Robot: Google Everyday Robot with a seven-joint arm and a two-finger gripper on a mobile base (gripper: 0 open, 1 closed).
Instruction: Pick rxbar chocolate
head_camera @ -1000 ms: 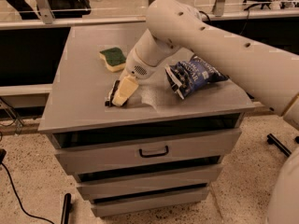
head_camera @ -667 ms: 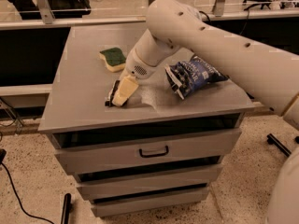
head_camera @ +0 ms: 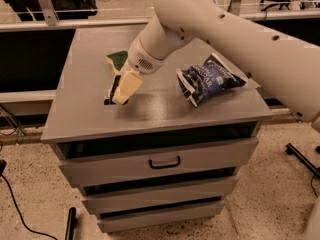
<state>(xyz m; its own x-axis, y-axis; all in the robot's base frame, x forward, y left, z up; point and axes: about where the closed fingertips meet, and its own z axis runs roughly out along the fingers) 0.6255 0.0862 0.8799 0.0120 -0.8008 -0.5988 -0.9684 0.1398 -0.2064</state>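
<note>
Robot arm [head_camera: 240, 39]: one. Slight movement against a second ago — gripper [head_camera: 125, 86] a little higher, just in front of sponge [head_camera: 117, 59], with rxbar chocolate [head_camera: 112, 91]. Judgement: lift stage, just begun. One grey drawer cabinet [head_camera: 165, 109], three drawer fronts. One blue snack bag [head_camera: 210, 79], well apart from sponge. One sponge. One rxbar chocolate, just over cabinet top in front of sponge, in gripper. Gripper shut, likely holding rxbar chocolate.
</note>
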